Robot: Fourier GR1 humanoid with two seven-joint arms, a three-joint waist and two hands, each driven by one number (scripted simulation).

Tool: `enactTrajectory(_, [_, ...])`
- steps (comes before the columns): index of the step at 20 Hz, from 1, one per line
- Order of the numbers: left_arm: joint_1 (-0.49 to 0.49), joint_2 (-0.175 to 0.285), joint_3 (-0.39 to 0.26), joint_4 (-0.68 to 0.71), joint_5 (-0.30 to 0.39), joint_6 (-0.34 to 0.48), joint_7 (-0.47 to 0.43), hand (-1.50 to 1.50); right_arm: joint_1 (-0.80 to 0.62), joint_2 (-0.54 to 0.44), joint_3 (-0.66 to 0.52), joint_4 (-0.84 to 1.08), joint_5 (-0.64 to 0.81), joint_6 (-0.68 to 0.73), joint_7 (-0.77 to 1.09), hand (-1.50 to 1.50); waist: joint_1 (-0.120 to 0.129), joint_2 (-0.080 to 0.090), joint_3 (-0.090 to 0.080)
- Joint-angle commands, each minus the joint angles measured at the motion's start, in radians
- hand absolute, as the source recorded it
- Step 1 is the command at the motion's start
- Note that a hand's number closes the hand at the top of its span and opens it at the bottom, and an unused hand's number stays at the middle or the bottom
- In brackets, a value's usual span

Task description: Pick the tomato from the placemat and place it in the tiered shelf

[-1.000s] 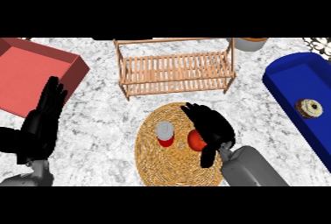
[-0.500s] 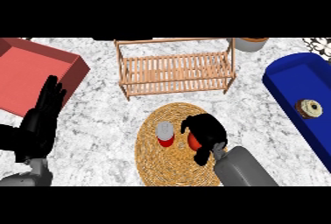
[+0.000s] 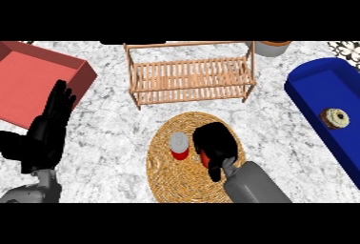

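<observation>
A golden woven placemat (image 3: pixel 163 183), red tomato (image 3: pixel 204 159), pale wooden shelf (image 3: pixel 190 76), blue tray (image 3: pixel 316 102), red box (image 3: pixel 28 81), grey-white marbled counter (image 3: pixel 112 138).

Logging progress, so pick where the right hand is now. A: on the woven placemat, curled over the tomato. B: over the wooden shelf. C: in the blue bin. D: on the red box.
A: the right hand is curled down on the woven placemat, with red of the tomato showing at its edge.
</observation>
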Motion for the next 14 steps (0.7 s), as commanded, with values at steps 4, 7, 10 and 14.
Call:
enactTrajectory(4, [-0.028, -0.002, -0.010, -0.009, -0.008, 0.003, 0.042, 0.00, 0.044, 0.062, 0.233, -0.108, -0.091, -0.138, 0.555, 1.50, 0.022, 0.004, 0.005])
enactTrajectory(7, [0.003, -0.019, -0.001, 0.056, 0.004, -0.018, -0.066, 0.00, 0.038, 0.062, 0.367, -0.161, -0.189, -0.247, 0.694, 1.50, 0.024, 0.008, 0.004])
enactTrajectory(10, [-0.025, 0.024, 0.019, 0.017, 0.010, -0.031, 0.004, 0.00, -0.066, 0.063, 0.426, -0.274, -0.272, -0.282, 0.844, 1.50, 0.028, 0.005, 0.004])
enactTrajectory(14, [-0.033, 0.002, 0.007, 0.044, 0.001, -0.020, -0.003, 0.00, -0.148, 0.063, 0.390, -0.431, -0.225, -0.386, 0.928, 1.50, 0.018, 0.000, 0.004])
